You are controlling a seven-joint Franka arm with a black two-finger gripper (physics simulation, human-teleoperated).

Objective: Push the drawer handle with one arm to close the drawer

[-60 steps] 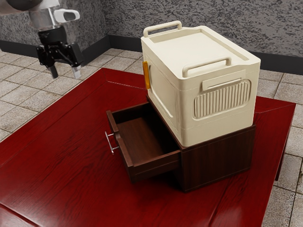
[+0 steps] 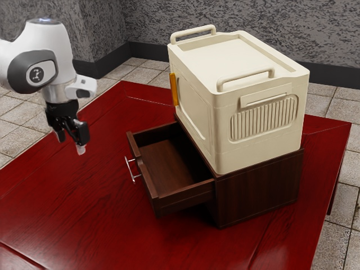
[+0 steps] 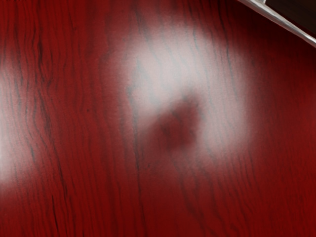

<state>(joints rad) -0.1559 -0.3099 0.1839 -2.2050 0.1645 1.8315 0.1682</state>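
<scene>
Drawer (image 2: 185,197): pulled out of the dark wooden cabinet (image 2: 259,188); its front is turned toward the exterior view's left, and its inside is exposed.
Handle (image 2: 131,170): a slender silvery bar, fixed to the outer face of the drawer front; part of it is also seen in a corner of the wrist view.
Cabinet: set on the red table (image 2: 67,208), toward the corner at the exterior view's right.
Gripper (image 2: 71,144): held above the table, apart from the handle, on the exterior view's left; its fingertips are pointed downward.
Jaws: parted, with a gap between the two fingers and nothing clamped.
Cream case (image 2: 222,135): rested on top of the cabinet; two raised grips are borne on its top, and a ribbed panel is set in one side.
Amber piece (image 2: 174,89): mounted upright on the case's side above the drawer.
</scene>
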